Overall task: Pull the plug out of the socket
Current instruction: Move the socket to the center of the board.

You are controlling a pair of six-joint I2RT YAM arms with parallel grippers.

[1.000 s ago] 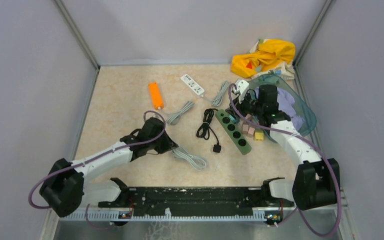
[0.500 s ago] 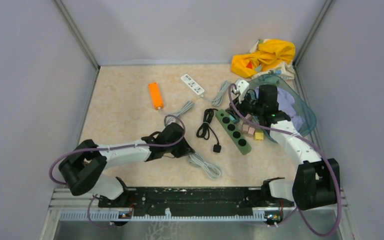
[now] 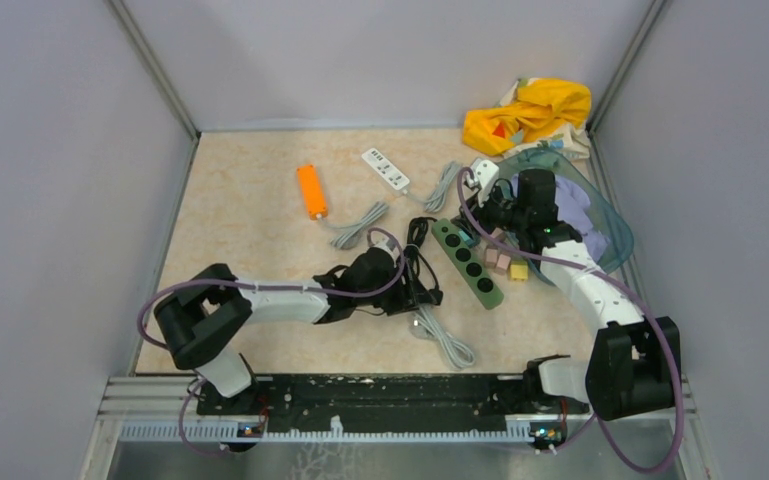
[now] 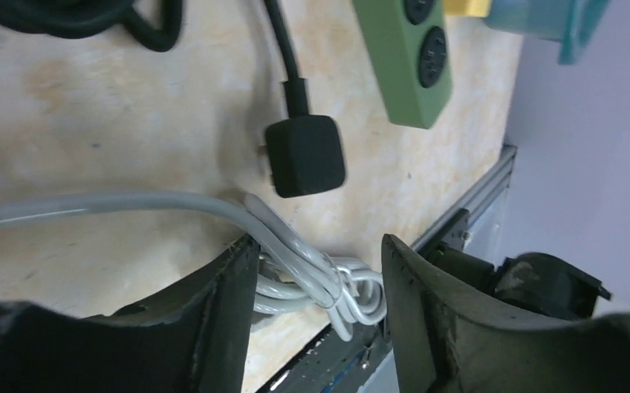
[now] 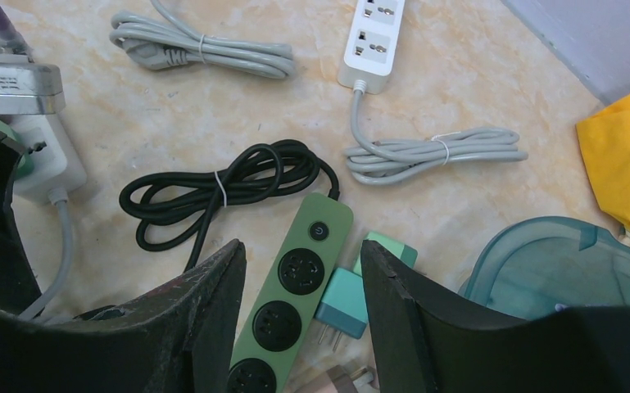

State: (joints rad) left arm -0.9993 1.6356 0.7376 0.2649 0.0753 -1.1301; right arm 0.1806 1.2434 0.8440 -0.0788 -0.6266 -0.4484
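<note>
A green power strip (image 3: 468, 264) lies right of centre, and the sockets that show hold no plug (image 5: 291, 278). Its black cable (image 3: 415, 250) is coiled, and the black plug (image 4: 305, 155) lies loose on the table. My left gripper (image 3: 412, 292) is open and low beside that plug. A grey cable bundle (image 4: 319, 274) lies between its fingers (image 4: 229, 311). My right gripper (image 3: 488, 215) is open and empty above the strip's switch end (image 5: 299, 270). A white adapter block (image 5: 45, 160) with a grey lead sits at its left.
Teal adapters (image 5: 344, 299) and small blocks (image 3: 505, 262) lie beside the strip. A white power strip (image 3: 386, 169), an orange object (image 3: 311, 190) and a grey cable bundle (image 3: 358, 224) lie further back. A teal container (image 3: 590, 210) and a yellow cloth (image 3: 530, 112) are at the back right.
My left arm has swept right across the table to the black plug, pushing the grey cable bundle right and nearer the front edge. The right arm has not moved.
</note>
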